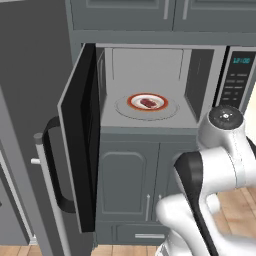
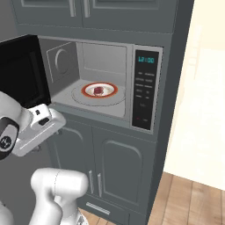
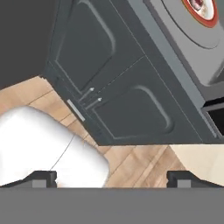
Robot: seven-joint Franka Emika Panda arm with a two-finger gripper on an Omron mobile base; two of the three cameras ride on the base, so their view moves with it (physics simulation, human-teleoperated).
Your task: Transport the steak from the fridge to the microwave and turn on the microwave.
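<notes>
The fingers (image 3: 112, 177) stand wide apart and hold nothing; in the hand view their two dark tips rise at the bottom, looking down at the lower cabinet doors (image 3: 118, 83) and the wood floor (image 3: 144, 164). The hand itself hangs outside the microwave (image 2: 101, 83), above the level of its floor and in front of the cabinets.

The steak (image 1: 148, 103) already lies on a red-rimmed plate (image 1: 134, 101) in the middle of the round turntable (image 1: 172, 111) inside the microwave. So the carrying looks finished, and the step in hand seems to be shutting the door (image 1: 80, 135), which stands swung far out to the left with its black handle (image 1: 52, 170) facing away from the cavity.

To do it well, bring the fingers round to the outer face of the door, near its free edge rather than near the hinge, and push in a steady arc so that the door swings fully home. Keep the wrist clear of the cavity, so that the plate is not knocked. The fridge (image 1: 25, 150) stands just beside the open door, so the room for the arm there is tight. Only then go to the button panel (image 2: 146, 88) at the right, pressing with one fingertip.
</notes>
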